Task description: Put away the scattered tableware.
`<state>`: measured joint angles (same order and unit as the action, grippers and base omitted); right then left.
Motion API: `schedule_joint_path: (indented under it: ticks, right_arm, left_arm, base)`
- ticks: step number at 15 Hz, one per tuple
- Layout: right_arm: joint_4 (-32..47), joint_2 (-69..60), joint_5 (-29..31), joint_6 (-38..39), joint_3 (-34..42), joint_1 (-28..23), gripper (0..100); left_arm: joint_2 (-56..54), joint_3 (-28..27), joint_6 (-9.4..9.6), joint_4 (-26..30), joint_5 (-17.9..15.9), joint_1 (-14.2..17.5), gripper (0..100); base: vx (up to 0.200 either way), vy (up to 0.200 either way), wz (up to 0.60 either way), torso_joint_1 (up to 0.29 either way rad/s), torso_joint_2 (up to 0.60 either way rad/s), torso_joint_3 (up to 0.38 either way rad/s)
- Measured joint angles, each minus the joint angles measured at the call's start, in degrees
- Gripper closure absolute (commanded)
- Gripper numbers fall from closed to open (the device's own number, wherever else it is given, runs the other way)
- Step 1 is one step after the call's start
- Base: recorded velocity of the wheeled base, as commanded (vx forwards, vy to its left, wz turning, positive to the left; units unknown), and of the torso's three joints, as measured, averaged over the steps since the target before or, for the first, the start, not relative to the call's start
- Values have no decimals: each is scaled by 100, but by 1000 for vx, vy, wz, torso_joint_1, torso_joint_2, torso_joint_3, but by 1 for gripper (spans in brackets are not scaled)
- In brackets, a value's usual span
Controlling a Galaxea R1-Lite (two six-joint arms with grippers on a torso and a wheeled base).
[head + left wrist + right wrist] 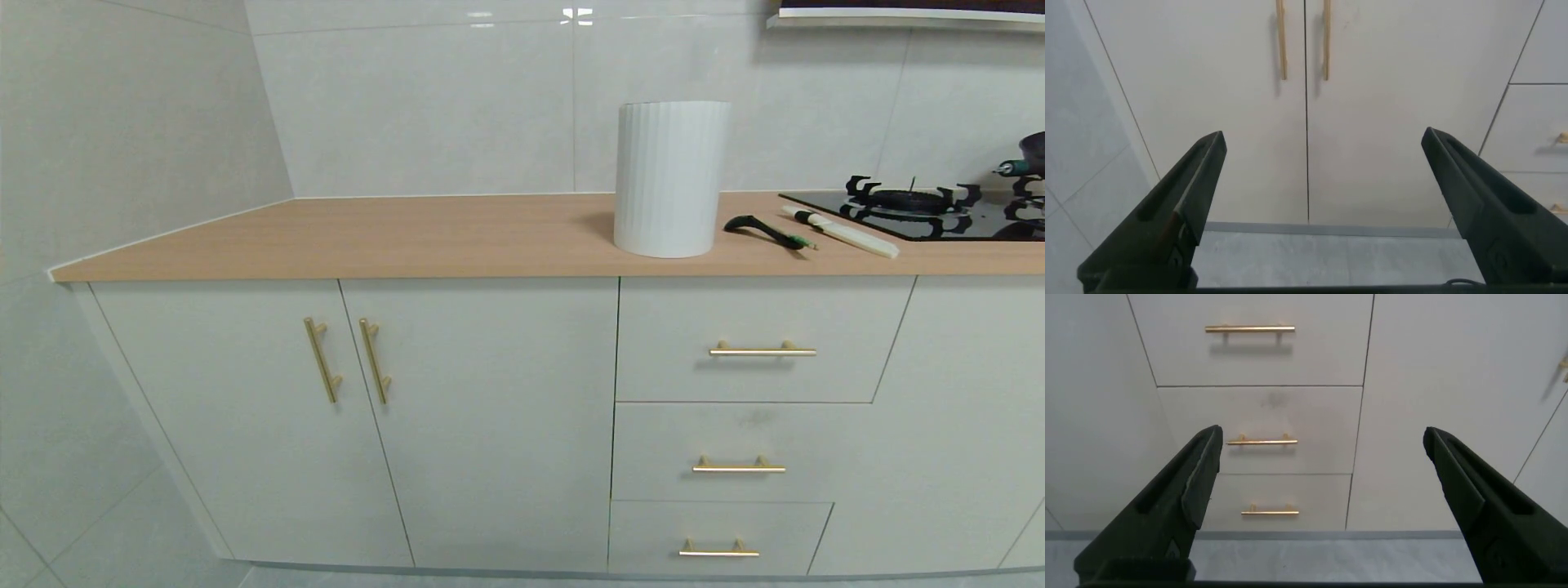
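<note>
Both pairs of fingers stand wide apart, holding nothing. The left gripper (1323,140) faces the double cabinet doors (1388,106), and the right gripper (1323,434) faces the stack of drawers (1257,359). Up on the table (367,233), above those drawers and well clear of either gripper's fingers, a black-and-green utensil (767,231) and a white knife (845,233) lie close together. They lie just beside a tall white ribbed holder (669,178) and near the stove (914,208).
</note>
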<state>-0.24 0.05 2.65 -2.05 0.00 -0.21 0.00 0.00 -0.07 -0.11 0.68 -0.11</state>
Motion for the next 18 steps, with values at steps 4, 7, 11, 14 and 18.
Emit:
schedule_joint_path:
  ticks: [4, 7, 11, 14, 18]
  right_arm:
    - [-18, 72, -35, 94, -492, 41, 0]
    - [0, 761, -274, 150, -942, 235, 0]
    - [-33, 2608, -678, 162, -1251, 428, 0]
    - [-150, 4358, -814, 162, -1646, 495, 0]
    - [-1117, 6671, -856, 165, -2097, 533, 0]
  left_arm:
    - [0, 0, 0, -2, -2, 4, 0]
    - [0, 0, 0, 0, 0, 4, 0]
    - [0, 0, 0, 0, 0, 1, 0]
    - [0, 0, 0, 0, -2, 1, 0]
    - [0, 0, 0, 0, 0, 0, 0]
  base:
    - [0, 0, 0, 0, 0, 0]
    - [0, 0, 0, 0, 0, 0]
    - [0, 0, 0, 0, 0, 0]
    - [0, 0, 0, 0, 0, 0]
    - [0, 0, 0, 0, 0, 0]
